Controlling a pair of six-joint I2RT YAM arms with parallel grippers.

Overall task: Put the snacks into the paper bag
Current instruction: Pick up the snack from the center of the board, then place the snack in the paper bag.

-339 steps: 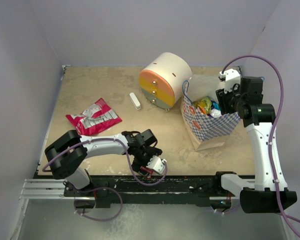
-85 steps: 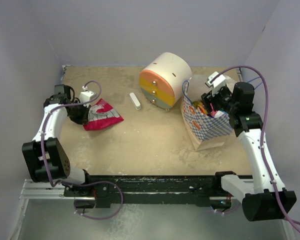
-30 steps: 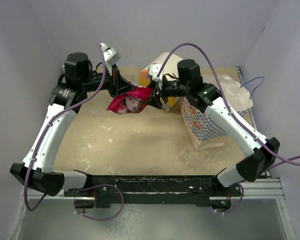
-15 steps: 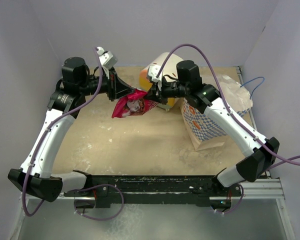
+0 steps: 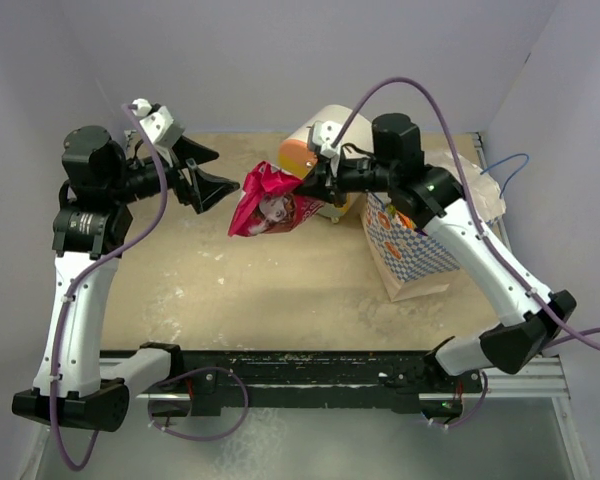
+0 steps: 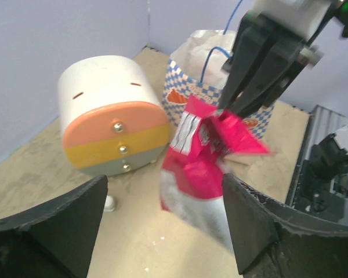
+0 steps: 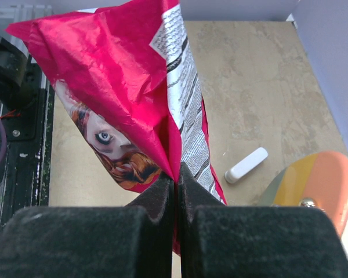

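while aloft, one snack (image 5: 270, 205); seemingly one bag (image 5: 412, 258)

Top view: fixed high behind the arm bases, tilted down toward the far wall; wide, takes in the whole counter (image 5: 280, 290). Left wrist view: mounted on the left claw (image 6: 162, 185), sights out between its own two fingers (image 6: 46, 231), roughly level, across at the right claw (image 6: 223, 110); near range. Right wrist view: sights along its own claw, down at the counter, very close, with the red packet (image 7: 122, 98) filling much of the frame. All three share the red packet and the drawer unit (image 5: 340, 120). Top and left wrist views also share the paper bag (image 5: 420, 260).
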